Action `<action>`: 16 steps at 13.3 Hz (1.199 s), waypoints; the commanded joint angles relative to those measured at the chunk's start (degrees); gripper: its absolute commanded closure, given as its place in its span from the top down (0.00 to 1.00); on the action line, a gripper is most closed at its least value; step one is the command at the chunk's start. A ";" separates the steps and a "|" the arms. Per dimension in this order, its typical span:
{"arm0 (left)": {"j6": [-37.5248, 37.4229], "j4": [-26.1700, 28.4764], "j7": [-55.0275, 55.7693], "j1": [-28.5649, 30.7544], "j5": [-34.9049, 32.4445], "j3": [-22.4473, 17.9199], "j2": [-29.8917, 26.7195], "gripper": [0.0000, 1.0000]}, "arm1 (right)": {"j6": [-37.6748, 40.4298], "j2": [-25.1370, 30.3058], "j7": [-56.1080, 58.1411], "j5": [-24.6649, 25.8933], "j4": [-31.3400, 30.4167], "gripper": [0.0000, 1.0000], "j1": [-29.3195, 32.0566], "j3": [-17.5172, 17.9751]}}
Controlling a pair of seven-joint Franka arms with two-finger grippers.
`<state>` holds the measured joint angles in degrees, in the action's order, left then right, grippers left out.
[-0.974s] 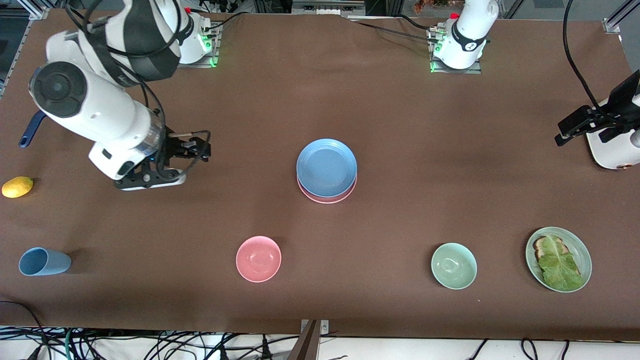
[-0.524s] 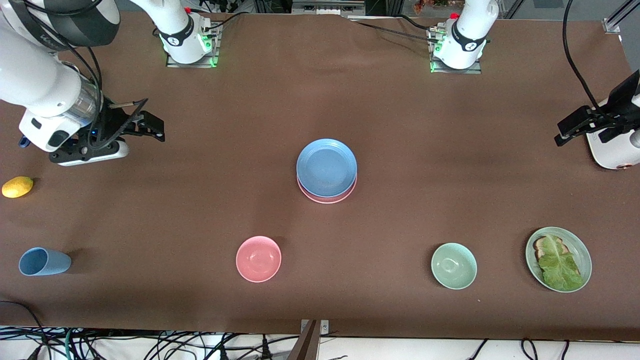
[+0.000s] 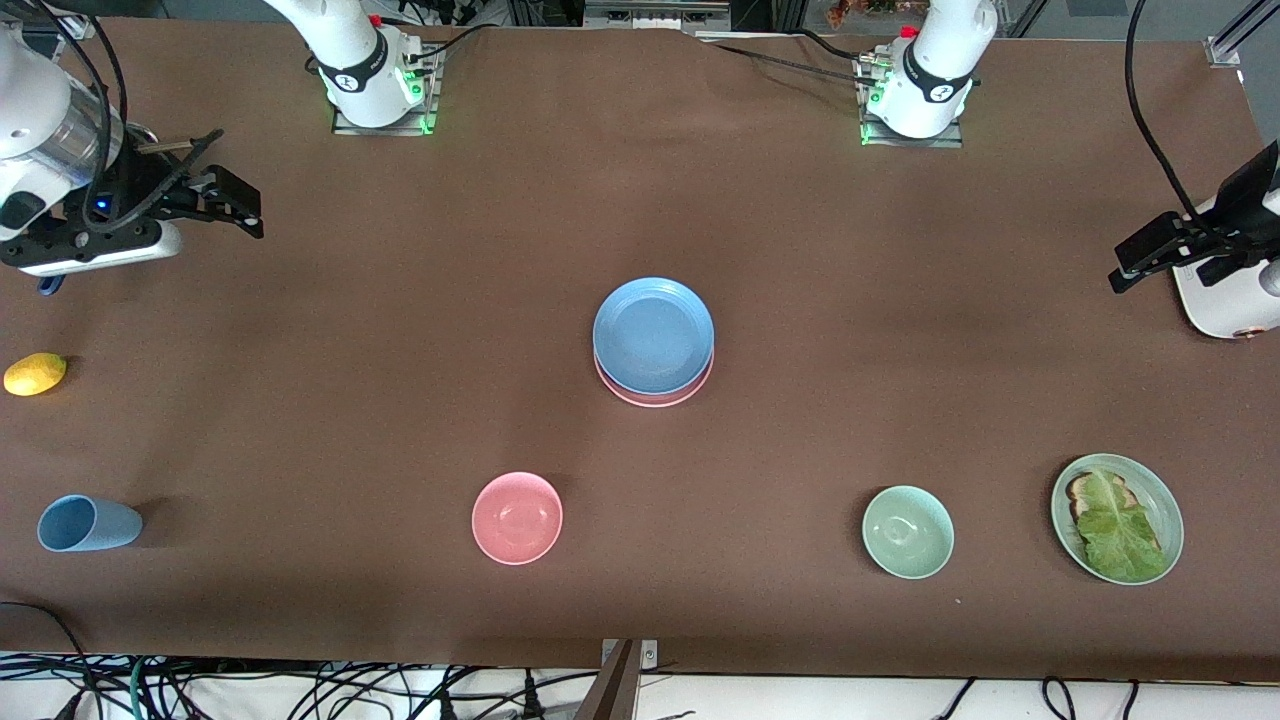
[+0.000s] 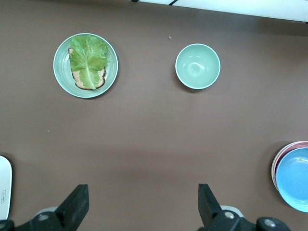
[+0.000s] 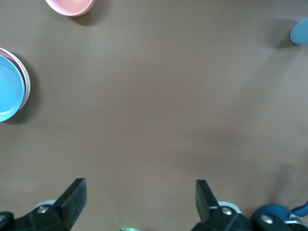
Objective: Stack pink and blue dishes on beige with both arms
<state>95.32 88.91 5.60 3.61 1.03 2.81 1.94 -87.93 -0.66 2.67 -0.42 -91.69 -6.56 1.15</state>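
The blue plate point(image 3: 653, 333) lies on top of the pink plate point(image 3: 655, 398) at the middle of the table; only the pink rim shows. The beige plate is hidden. The same stack shows at the edge of both wrist views, blue plate point(image 4: 294, 178) on pink plate point(image 4: 275, 166), and blue plate point(image 5: 9, 89) on pink plate point(image 5: 28, 84). My right gripper point(image 3: 235, 195) point(image 5: 140, 187) hangs open and empty over the right arm's end of the table. My left gripper point(image 3: 1180, 235) point(image 4: 143, 192) waits open and empty over the left arm's end.
Nearer the front camera stand a pink bowl point(image 3: 517, 517), a green bowl point(image 3: 907, 531) and a green plate point(image 3: 1175, 525) with lettuce on bread. A light blue cup point(image 3: 85, 523) lies on its side and a lemon point(image 3: 35, 373) sits at the right arm's end.
The right arm has drawn back from the table's middle toward its own end and away from the front camera, gripper still open. The left arm and the plates have not moved.
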 commanded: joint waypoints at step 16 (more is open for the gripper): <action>-0.49 -1.63 -0.15 -0.45 1.61 -0.44 0.69 1.00 | 1.80 1.45 0.76 0.07 -0.95 1.00 0.76 -0.45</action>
<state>95.32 88.90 5.60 3.61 1.03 2.85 1.95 -86.85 -0.45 2.74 -0.42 -92.15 -6.23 0.46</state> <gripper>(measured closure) 0.000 0.000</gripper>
